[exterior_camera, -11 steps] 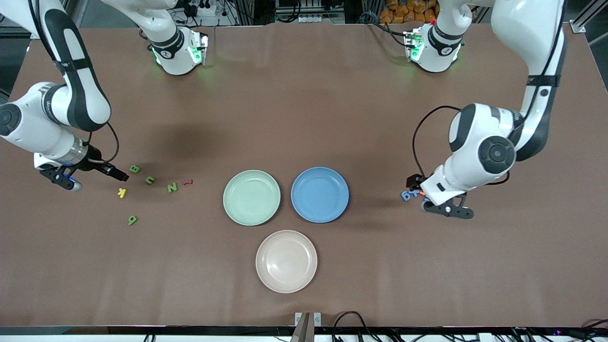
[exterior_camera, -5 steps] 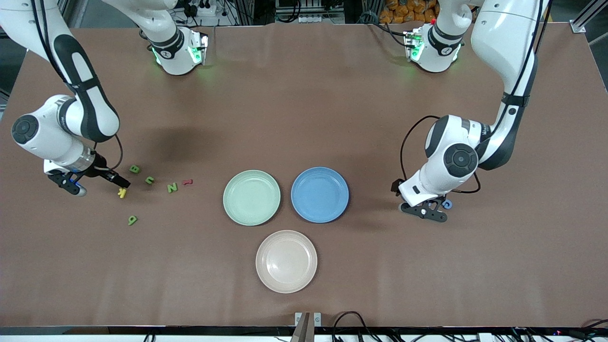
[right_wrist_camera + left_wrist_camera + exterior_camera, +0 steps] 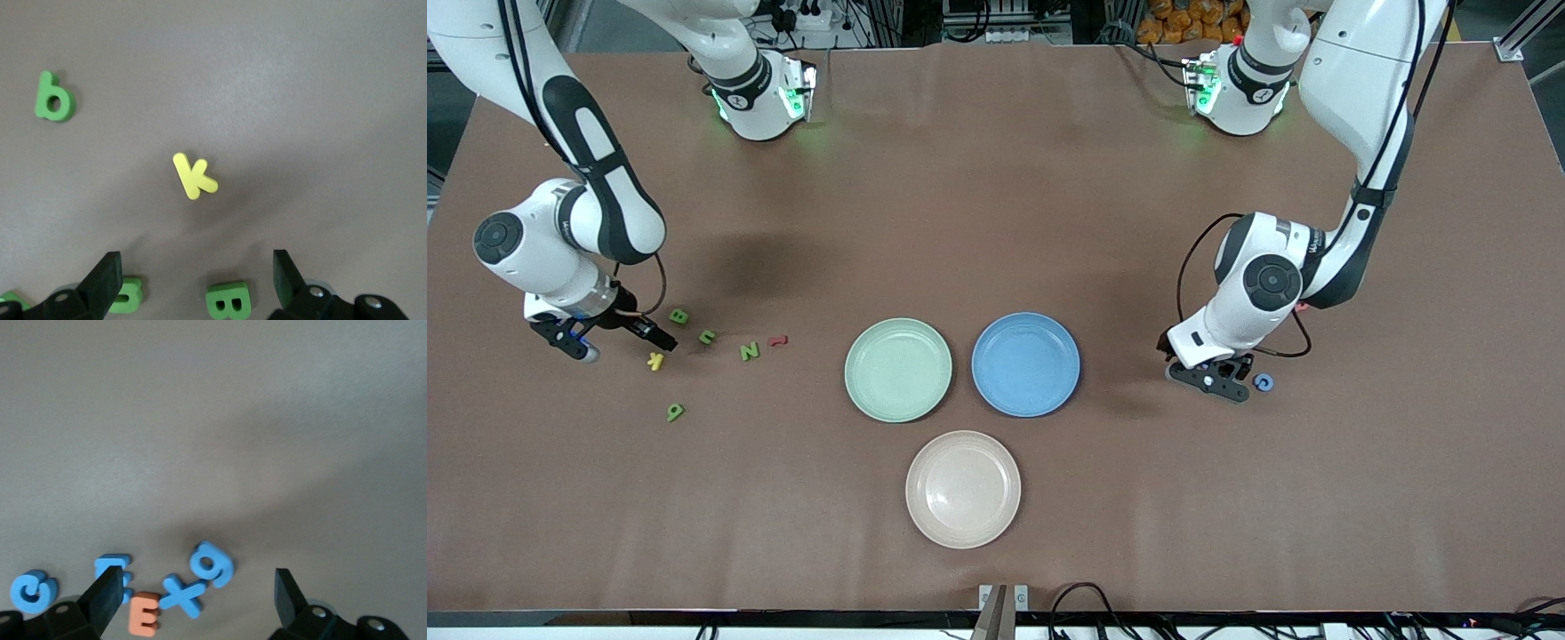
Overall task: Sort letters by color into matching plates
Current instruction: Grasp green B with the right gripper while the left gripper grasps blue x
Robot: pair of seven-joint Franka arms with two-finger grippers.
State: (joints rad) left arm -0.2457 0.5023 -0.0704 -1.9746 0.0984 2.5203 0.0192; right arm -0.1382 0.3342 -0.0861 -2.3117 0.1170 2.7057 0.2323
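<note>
both arms have swung inward: left pincer gapes over the blue letters, right pincer gapes over the green letters. all three plates sit mid-tabletop. letters look light, stiff; pinch across flat sides.

occluded: blue letters mostly under left arm | cut off: green letter

White arms, black joints, black cables.
</note>
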